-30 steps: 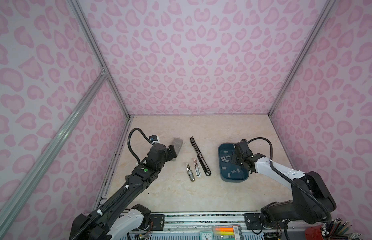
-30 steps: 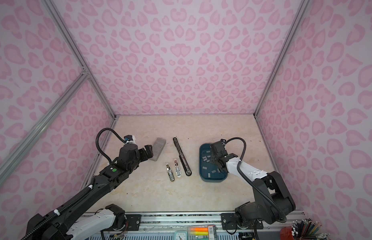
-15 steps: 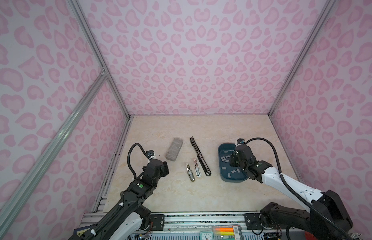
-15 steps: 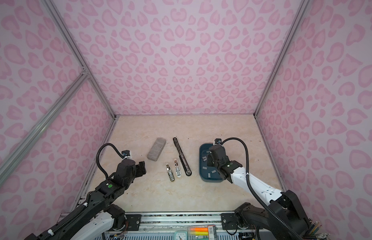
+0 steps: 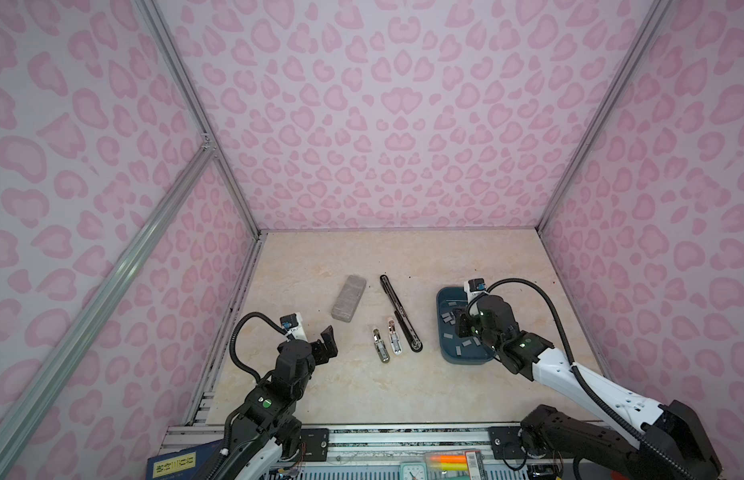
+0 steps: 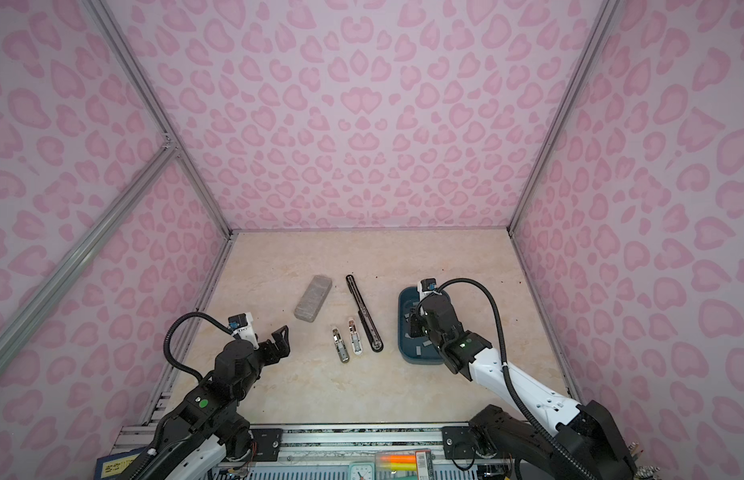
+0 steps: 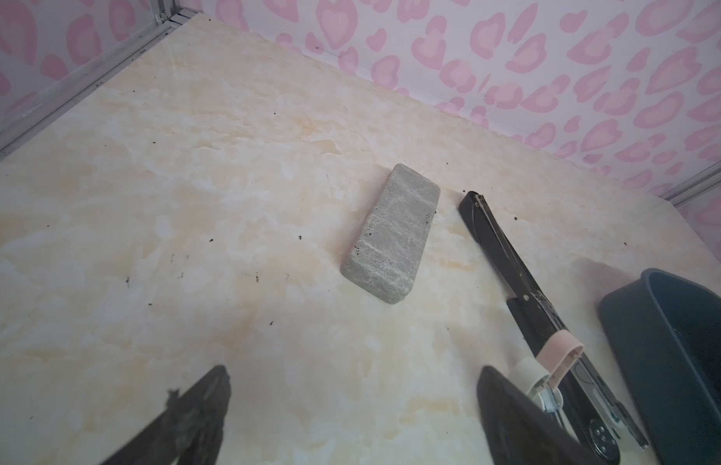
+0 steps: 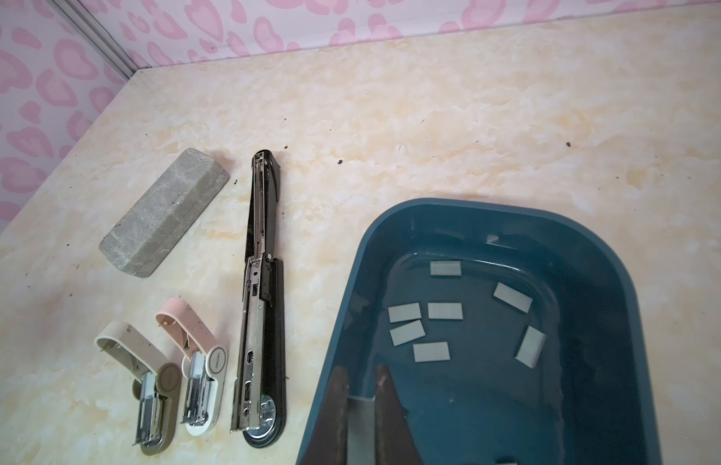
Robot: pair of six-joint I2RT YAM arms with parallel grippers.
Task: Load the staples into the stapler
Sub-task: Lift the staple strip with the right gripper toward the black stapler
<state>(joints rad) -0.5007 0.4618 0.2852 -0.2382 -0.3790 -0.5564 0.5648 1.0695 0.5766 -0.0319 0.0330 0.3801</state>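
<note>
Right pincer [image 8: 359, 374] pinches a staple strip [image 8: 361, 426], partly hidden and cropped.

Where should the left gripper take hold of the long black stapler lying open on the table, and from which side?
Probably from straight above, jaws across the narrow width of the black stapler, on its far half. It lies flat, so only its long sides give opposing faces, and two small staplers crowd its near half.
</note>
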